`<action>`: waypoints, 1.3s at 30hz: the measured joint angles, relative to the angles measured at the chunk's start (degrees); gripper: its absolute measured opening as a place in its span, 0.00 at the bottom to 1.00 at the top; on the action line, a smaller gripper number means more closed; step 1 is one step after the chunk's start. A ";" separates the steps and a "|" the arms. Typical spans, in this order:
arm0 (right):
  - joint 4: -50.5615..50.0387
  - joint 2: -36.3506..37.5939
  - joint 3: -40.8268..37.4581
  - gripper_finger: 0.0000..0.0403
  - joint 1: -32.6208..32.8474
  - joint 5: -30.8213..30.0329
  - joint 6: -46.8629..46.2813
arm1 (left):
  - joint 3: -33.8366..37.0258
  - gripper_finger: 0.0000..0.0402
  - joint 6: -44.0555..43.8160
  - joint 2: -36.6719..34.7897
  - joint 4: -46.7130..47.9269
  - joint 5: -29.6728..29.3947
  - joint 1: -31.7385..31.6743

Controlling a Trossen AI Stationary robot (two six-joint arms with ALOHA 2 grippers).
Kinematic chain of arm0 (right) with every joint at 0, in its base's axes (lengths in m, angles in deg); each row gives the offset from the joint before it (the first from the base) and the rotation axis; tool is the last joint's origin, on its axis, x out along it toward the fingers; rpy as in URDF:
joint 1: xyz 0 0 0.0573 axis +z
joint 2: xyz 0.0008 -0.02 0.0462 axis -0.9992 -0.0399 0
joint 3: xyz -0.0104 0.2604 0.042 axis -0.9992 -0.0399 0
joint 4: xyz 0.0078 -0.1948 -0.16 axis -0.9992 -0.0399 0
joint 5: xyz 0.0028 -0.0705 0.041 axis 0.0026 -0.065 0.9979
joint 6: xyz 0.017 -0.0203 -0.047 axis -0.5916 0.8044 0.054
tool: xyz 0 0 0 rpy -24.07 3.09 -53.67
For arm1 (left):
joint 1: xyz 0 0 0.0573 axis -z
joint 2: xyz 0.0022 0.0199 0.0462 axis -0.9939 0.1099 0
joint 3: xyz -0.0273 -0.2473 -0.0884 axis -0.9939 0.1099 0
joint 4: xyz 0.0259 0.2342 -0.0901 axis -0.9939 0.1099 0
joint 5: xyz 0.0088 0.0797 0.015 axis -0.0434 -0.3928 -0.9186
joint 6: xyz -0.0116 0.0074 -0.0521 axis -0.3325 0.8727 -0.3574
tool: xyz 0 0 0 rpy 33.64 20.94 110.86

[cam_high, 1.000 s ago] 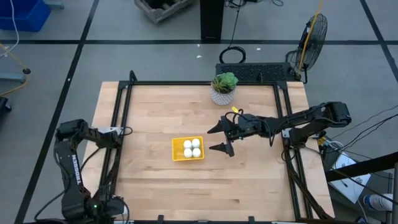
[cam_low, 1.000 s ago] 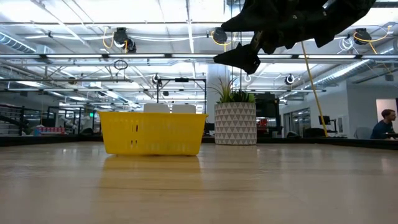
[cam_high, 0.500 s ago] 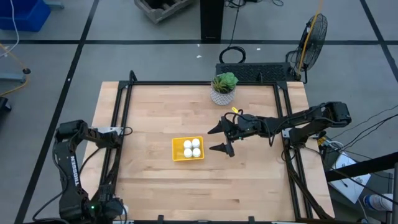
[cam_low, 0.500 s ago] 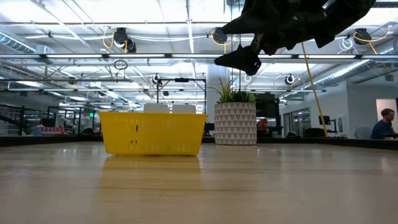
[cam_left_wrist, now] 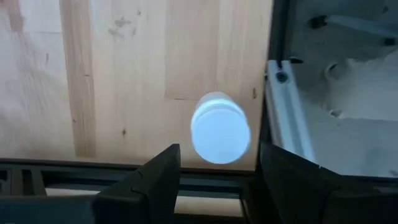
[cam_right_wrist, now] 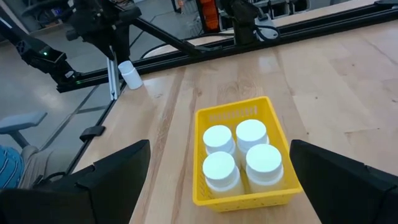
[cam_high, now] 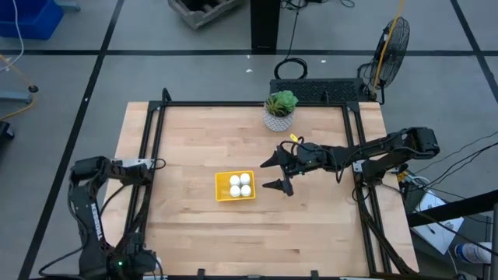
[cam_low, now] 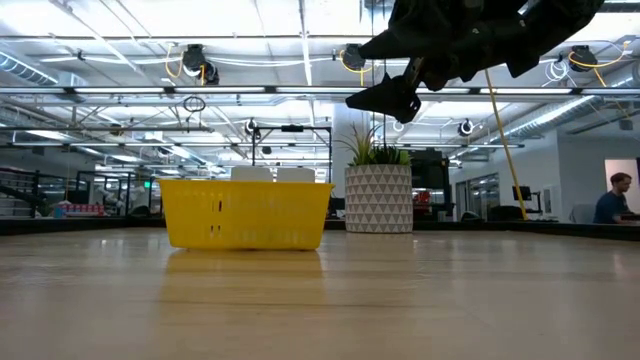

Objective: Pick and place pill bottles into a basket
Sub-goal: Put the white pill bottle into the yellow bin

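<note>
Standing in the yellow basket (cam_high: 234, 187) are four pill bottles (cam_right_wrist: 241, 153), packed two by two. Beside the basket, on its plant-pot (cam_high: 278, 119) side, the right gripper (cam_high: 275, 173) hovers with fingers spread wide and empty. Far from the basket at the table's edge, the left gripper (cam_left_wrist: 217, 180) hangs over the fifth bottle (cam_left_wrist: 220, 129), fingers apart.

Overhead, table-level and right wrist views share the basket (cam_high: 235, 186); left wrist looks down.

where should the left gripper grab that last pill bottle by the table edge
Grip the pill bottle across its round sides just under the cap, coming straight down. It stands upright beside the left frame rail, and the open left gripper hangs above it, so the fingers should probably close along the rail, not across it.
</note>
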 joint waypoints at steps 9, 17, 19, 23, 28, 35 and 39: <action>-0.46 0.00 0.00 0.94 0.00 0.02 -1.23 | 0.04 0.57 -1.28 2.81 0.70 0.71 0.15; -0.74 0.00 0.00 0.94 0.00 0.04 -1.63 | 0.04 0.57 -2.04 3.16 0.37 1.42 0.15; -0.74 0.00 0.00 0.94 0.00 0.04 -1.63 | 0.04 0.57 -2.04 3.16 0.39 0.21 0.15; -0.74 0.00 0.00 0.94 0.02 0.07 -1.63 | 0.15 0.57 -2.02 3.13 0.11 -1.71 0.13; -0.79 0.00 0.00 0.94 0.04 0.07 -1.63 | 2.77 0.57 -2.39 3.07 -3.63 -0.20 0.11; -0.79 0.00 0.00 0.94 0.04 0.09 -1.65 | 4.79 0.57 -2.37 3.08 -6.45 1.20 -0.11; -0.77 0.00 0.00 0.94 0.04 0.09 -1.67 | 4.79 0.57 -2.03 3.07 -6.80 0.44 -0.39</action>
